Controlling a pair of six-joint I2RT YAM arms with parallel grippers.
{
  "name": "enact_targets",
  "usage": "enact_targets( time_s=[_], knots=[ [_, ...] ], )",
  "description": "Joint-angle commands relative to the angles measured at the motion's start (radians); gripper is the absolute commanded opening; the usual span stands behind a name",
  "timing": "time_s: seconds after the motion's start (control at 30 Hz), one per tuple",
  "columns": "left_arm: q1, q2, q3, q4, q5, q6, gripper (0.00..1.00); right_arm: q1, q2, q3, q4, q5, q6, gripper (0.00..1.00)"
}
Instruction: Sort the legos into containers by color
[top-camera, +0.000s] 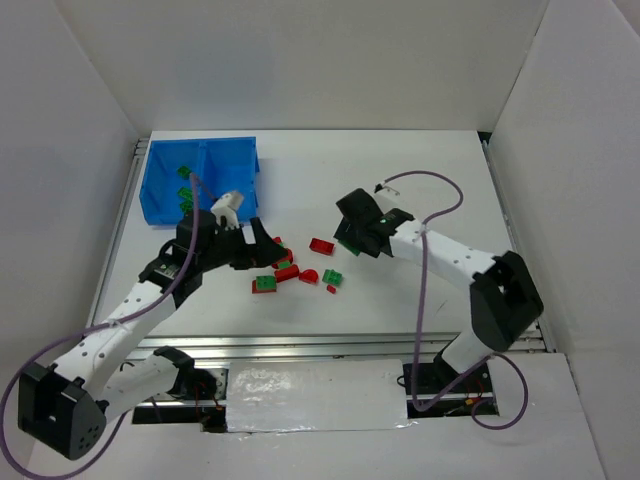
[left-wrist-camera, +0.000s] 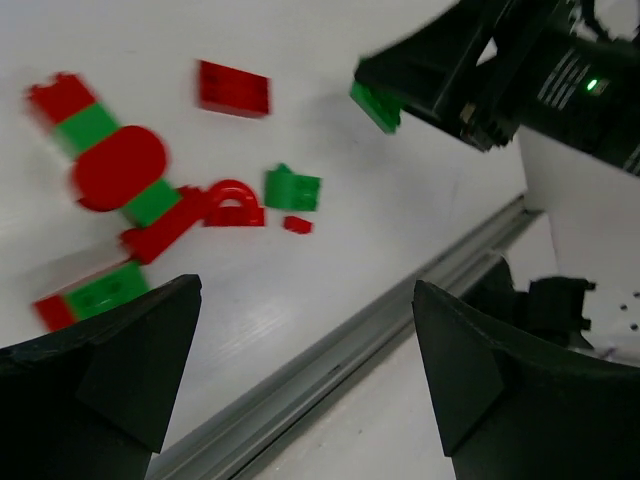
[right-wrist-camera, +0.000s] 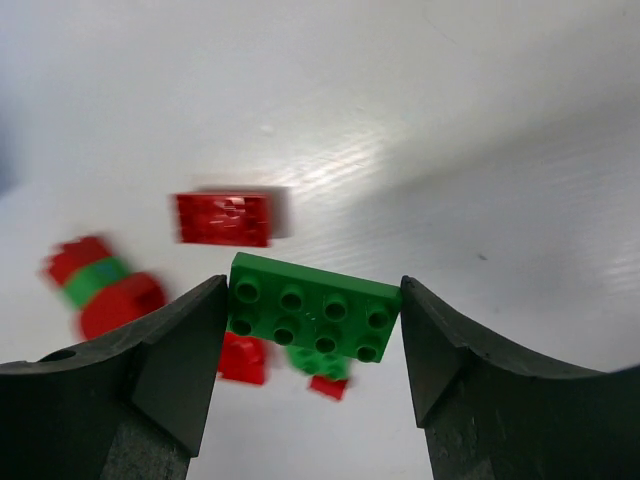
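My right gripper (top-camera: 352, 237) (right-wrist-camera: 312, 305) is shut on a green lego plate (right-wrist-camera: 312, 307) by its two short ends and holds it above the table. The same green plate (left-wrist-camera: 376, 105) shows in the left wrist view. Loose red and green legos lie mid-table: a red plate (top-camera: 321, 244) (left-wrist-camera: 232, 88) (right-wrist-camera: 223, 218), a small green brick (top-camera: 332, 276) (left-wrist-camera: 293, 188), a red arch (top-camera: 309, 275) (left-wrist-camera: 234, 204), and a red-green cluster (top-camera: 270, 280) (left-wrist-camera: 110, 165). My left gripper (top-camera: 255, 240) (left-wrist-camera: 307, 290) hangs open and empty just left of them. The blue containers (top-camera: 150, 190) stand at the back left, with green legos (top-camera: 185, 193) in the left compartment.
A grey aluminium rail (top-camera: 300, 345) (left-wrist-camera: 330, 360) runs along the table's near edge. White walls (top-camera: 80, 100) close in the left, back and right. A purple cable (top-camera: 440, 190) loops above the right arm. My left arm's wrist overlaps the bin's right compartment.
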Motion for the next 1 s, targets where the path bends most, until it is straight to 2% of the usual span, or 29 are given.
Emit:
enact_targets(
  time_s=[0.0,0.07,0.27,0.4,0.6,0.73,0.8,0.83,0.97],
  knots=[
    [-0.113,0.048,0.006,0.280,0.033,-0.061,1.00,0.019,-0.179,0.064,0.000,0.062,0.068,0.18],
    [-0.166,0.078,0.000,0.375,0.026,-0.065,0.99,0.040,-0.233,0.055,0.022,0.055,0.085,0.18],
    [-0.235,0.137,-0.003,0.549,0.048,-0.065,0.99,0.101,-0.380,0.047,0.088,0.013,0.099,0.20],
    [-0.260,0.167,0.004,0.632,0.052,-0.050,0.93,0.152,-0.417,0.046,0.137,-0.028,0.100,0.21],
    [-0.262,0.202,0.014,0.707,0.091,-0.061,0.77,0.209,-0.399,0.079,0.142,-0.017,0.102,0.21],
    [-0.263,0.200,0.018,0.702,0.071,-0.053,0.55,0.236,-0.380,0.108,0.141,-0.005,0.102,0.21],
    [-0.263,0.200,0.021,0.693,0.068,-0.048,0.53,0.246,-0.369,0.116,0.142,-0.005,0.100,0.21],
    [-0.263,0.203,0.026,0.693,0.063,-0.048,0.46,0.258,-0.366,0.119,0.142,-0.005,0.099,0.21],
    [-0.263,0.205,0.029,0.692,0.052,-0.054,0.39,0.273,-0.345,0.138,0.139,0.007,0.096,0.21]
  ],
)
